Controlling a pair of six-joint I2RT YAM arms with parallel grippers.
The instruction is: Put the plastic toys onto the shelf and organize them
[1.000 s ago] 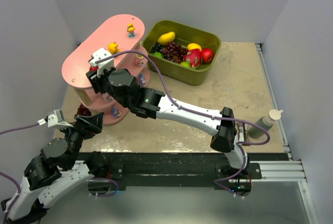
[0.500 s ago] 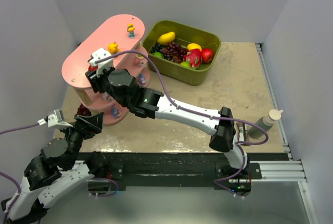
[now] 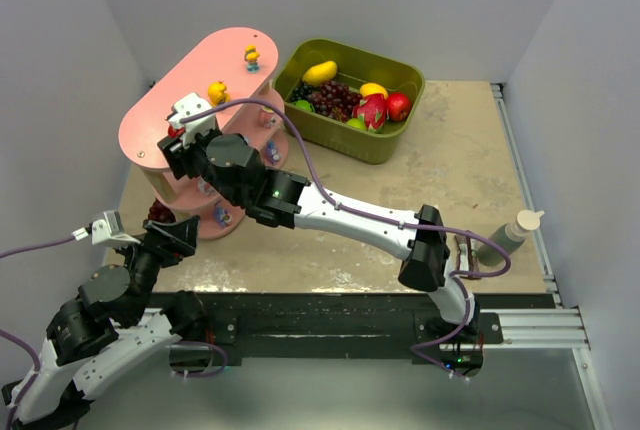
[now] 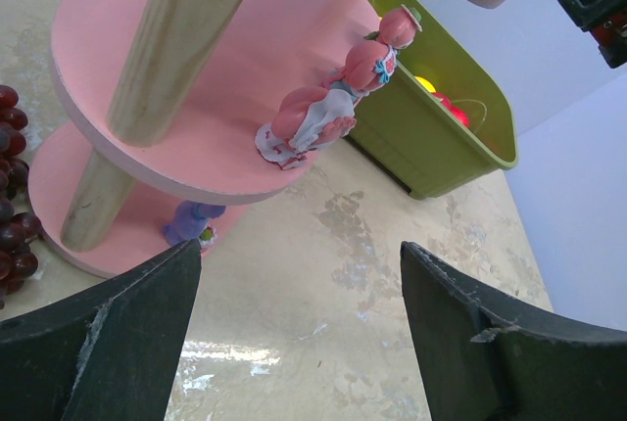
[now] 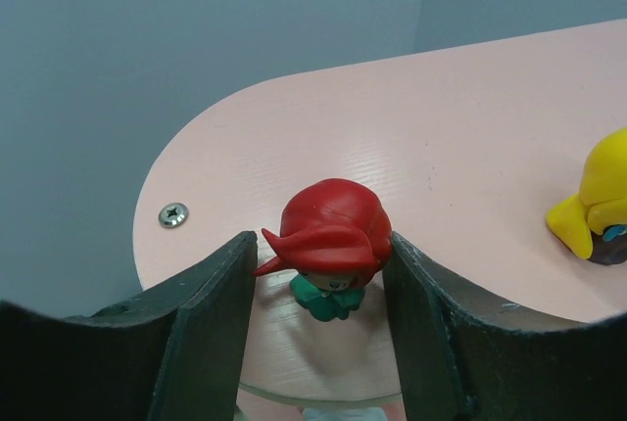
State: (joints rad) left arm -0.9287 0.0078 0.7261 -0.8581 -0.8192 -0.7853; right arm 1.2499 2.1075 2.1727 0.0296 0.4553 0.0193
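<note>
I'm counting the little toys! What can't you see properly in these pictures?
Top view: the right arm hides lower boards of the shelf.
Right wrist view: the yellow toy is cut off by the right edge.
Left wrist view: the grape bunch is cut off by the left edge.

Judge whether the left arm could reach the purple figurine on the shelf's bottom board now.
Probably yes: the purple figurine stands at the bottom board's edge, only bare table before the left arm's open jaws, though the middle board overhangs it.

Pink shelf [image 3: 160, 115], olive-green bin [image 3: 395, 145], dark red grapes [image 4: 12, 196], yellow toy [image 5: 602, 206], and red-haired toy [image 5: 328, 245] in green.
</note>
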